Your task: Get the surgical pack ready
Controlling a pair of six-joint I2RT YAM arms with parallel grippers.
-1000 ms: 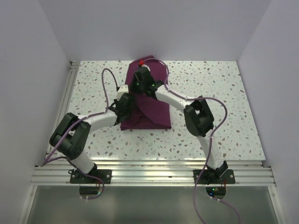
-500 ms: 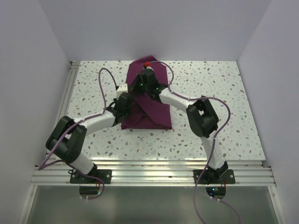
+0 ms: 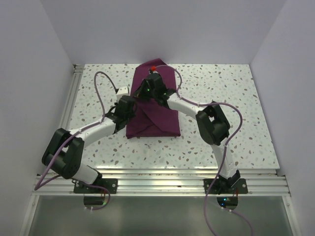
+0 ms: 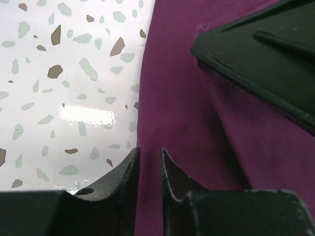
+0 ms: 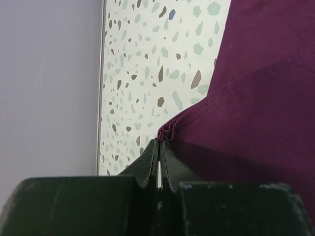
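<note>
- Lying from the far edge toward the middle of the white speckled terrazzo table (image 3: 221, 98): the deep maroon folded fabric surgical pack (image 3: 157, 120).
- It looks soft, light and floppy, so it is best pinched at a corner.
- The right gripper (image 5: 158, 142) is clenched on a bunched cloth corner.
- The left gripper (image 4: 149, 155) has its jaws slightly parted over the pack's left edge, grasping nothing.

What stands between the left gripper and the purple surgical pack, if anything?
Nothing visible does. The left gripper sits right at the left edge of the surgical pack, jaws slightly apart, cloth and bare table beneath them. The right gripper is shut on a bunched fold of the cloth, beside that path, not across it.
</note>
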